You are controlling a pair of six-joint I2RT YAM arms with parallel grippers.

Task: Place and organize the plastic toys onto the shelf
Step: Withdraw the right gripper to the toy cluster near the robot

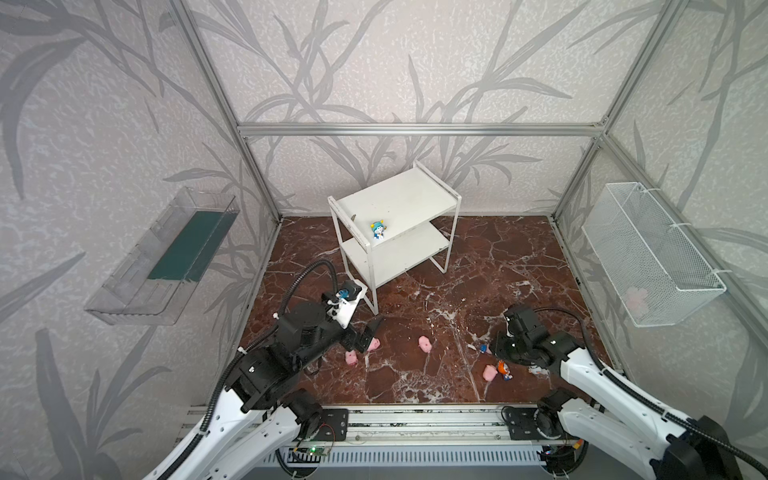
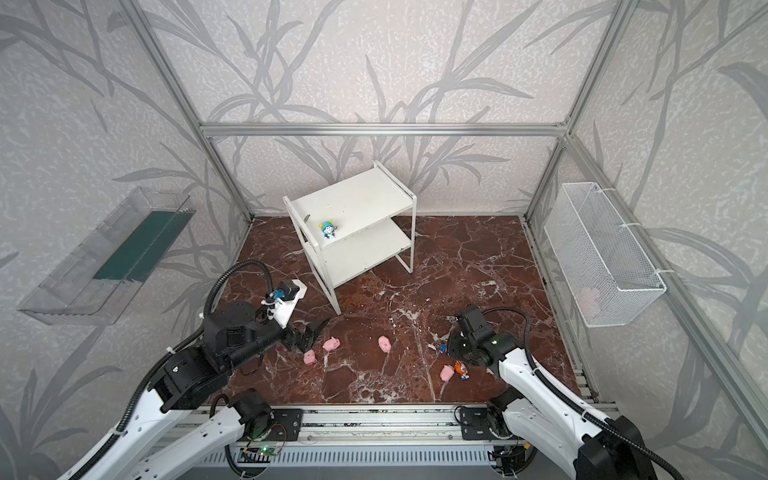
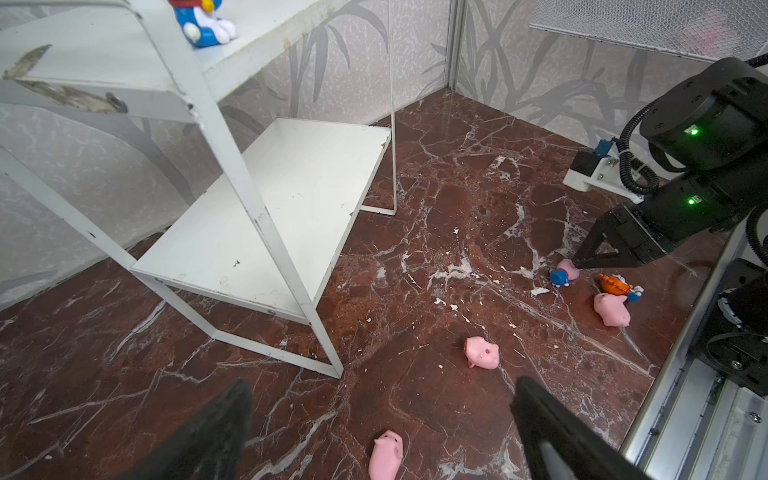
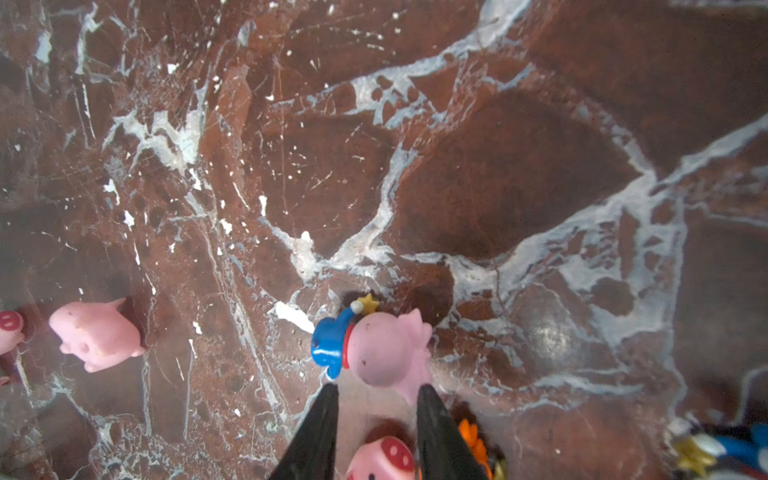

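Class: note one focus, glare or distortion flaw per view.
In both top views frame posts splay, wide-angle distortion; left wrist view: left gripper blurred near the lens; right wrist view: nearest pig soft, glare on the floor.

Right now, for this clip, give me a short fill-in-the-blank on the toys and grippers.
1. The teal-hatted figurine stands on the shelf's ____ board.
2. The left gripper's fingers are ____, not shut.
3. The fallen figurine at the right gripper's fingertips wears a ____ hat.
Missing words: top; open; blue.
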